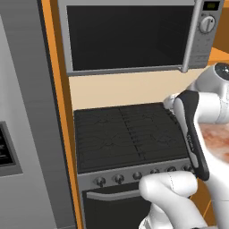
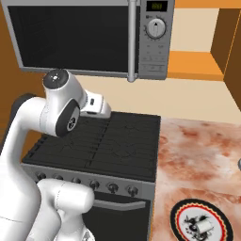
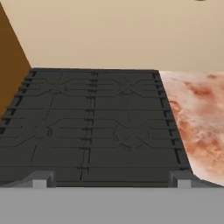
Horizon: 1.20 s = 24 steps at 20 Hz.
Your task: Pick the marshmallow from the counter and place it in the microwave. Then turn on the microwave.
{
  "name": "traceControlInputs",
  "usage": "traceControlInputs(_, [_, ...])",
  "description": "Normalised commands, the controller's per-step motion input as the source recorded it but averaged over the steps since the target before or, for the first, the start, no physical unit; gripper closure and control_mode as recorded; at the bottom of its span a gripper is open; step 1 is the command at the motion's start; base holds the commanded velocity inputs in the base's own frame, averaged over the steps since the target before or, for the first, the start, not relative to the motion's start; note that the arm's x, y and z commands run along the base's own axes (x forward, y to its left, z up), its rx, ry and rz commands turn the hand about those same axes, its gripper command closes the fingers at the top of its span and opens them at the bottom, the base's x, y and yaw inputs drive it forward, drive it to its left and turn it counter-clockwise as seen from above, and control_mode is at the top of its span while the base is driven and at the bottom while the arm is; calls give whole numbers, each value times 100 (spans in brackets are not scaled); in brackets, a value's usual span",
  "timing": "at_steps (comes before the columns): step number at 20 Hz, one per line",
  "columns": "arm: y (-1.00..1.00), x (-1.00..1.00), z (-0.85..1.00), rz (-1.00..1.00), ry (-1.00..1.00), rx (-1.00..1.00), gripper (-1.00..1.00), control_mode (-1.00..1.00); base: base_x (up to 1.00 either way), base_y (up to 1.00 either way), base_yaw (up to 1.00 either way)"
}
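The marshmallow (image 2: pixel 204 226) is a tiny off-white lump lying on a round plate (image 2: pixel 181 214) with a red and black rim, on the mottled pinkish counter (image 2: pixel 197 155) right of the stove. The microwave (image 2: pixel 75 37) hangs above the stove with its dark door shut, its bar handle (image 2: pixel 132 40) and dial (image 2: pixel 156 28) on the right side. My gripper (image 3: pixel 111 180) is open and holds nothing, its two fingertips (image 3: pixel 41 179) spread wide above the stove's front edge. It points toward the back wall, far left of the marshmallow.
The black stovetop (image 1: pixel 129 134) with grates lies under the hand, with a row of knobs (image 2: pixel 94 184) and the oven handle below. A grey fridge (image 1: pixel 22 134) stands at the left. An orange shelf and cabinet (image 2: pixel 195 63) sit right of the microwave.
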Motion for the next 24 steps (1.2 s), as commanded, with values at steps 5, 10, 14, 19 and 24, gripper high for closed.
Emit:
traceControlInputs(5, [-10, 0, 20, 0, -10, -5, -100, -100, 0, 0, 0])
traceControlInputs(10, [-6, 0, 24, 0, -8, -2, -100, -100, 0, 0, 0])
traceControlInputs(14, [-4, 0, 31, 0, -3, 0, -100, -100, 0, 0, 0])
traceControlInputs(19, [0, 0, 35, 0, 0, 0, -100, -100, 0, 0, 0])
traceControlInputs(24, [-7, 2, 29, 0, -1, 0, -100, -100, 0, 0, 0])
